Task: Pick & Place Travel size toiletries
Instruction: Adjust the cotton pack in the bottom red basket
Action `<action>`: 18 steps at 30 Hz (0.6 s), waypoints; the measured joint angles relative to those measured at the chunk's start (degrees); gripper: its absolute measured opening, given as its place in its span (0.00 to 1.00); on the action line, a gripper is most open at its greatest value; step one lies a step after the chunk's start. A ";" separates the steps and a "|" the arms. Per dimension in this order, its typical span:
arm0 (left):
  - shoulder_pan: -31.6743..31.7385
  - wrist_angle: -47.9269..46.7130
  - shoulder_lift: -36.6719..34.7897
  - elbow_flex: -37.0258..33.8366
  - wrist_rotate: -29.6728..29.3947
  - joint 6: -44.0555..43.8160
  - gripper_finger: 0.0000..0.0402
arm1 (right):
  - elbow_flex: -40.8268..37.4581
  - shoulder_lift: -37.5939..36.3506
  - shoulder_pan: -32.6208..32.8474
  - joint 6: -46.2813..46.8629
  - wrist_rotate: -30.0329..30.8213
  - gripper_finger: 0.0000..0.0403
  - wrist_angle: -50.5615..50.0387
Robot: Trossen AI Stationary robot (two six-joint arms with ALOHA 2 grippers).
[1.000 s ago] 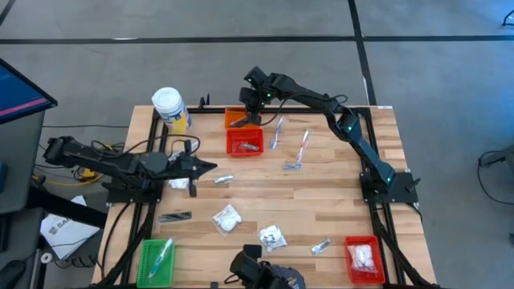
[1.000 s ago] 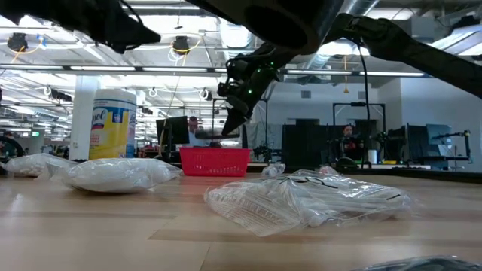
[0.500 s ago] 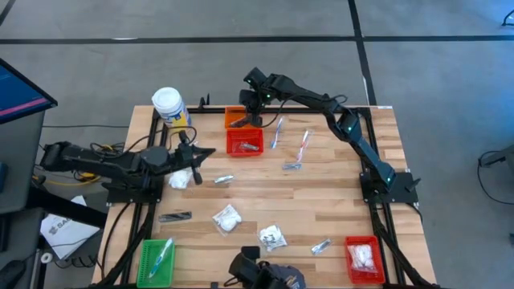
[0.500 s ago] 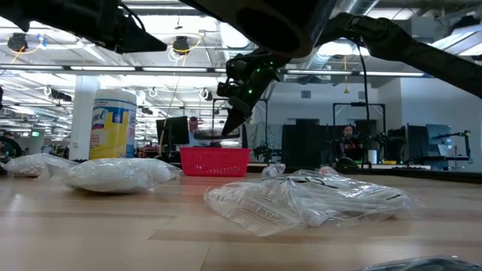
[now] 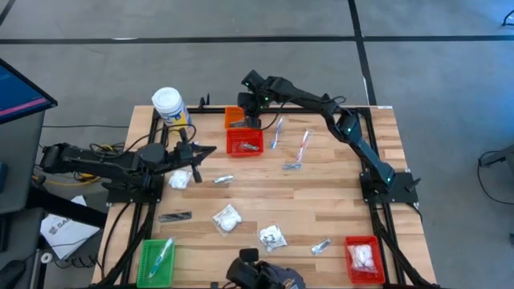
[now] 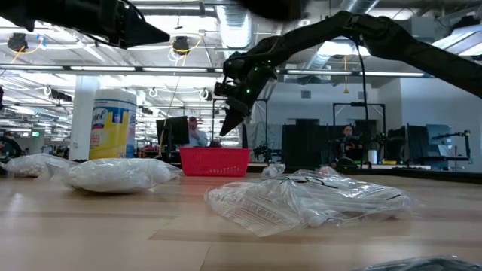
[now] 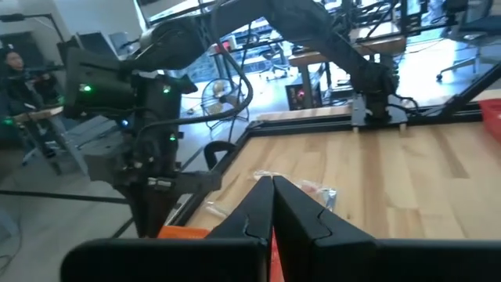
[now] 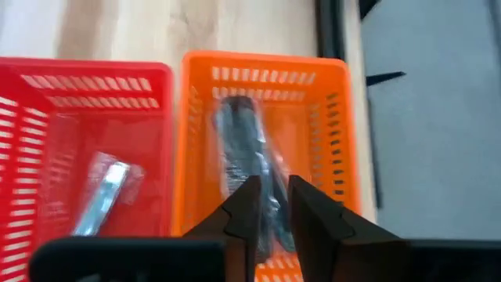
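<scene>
Right wrist view shows the right end effector (image 8: 270, 205), fingers slightly spread, directly above a dark tube (image 8: 246, 157) lying lengthwise in the orange basket (image 8: 329, 125).

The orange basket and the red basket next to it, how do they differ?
The orange basket holds a dark slim tube; the red basket holds a silver foil sachet. The right gripper hangs over the orange one, not the red. Both are slotted plastic, side by side.

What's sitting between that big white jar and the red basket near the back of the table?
In the high view, only bare table lies between the white jar and the red basket; the orange basket is right behind the red one, with the right gripper above it.
</scene>
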 joint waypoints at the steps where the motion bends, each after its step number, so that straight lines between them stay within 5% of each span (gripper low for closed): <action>1: -0.08 -0.02 0.00 0.00 0.40 -0.59 0.00 | 0.42 -0.23 0.17 -0.09 0.61 0.16 -0.70; 18: -5.15 0.29 0.00 0.11 1.53 -6.00 0.00 | 1.24 -16.09 9.13 15.75 1.73 0.20 -14.68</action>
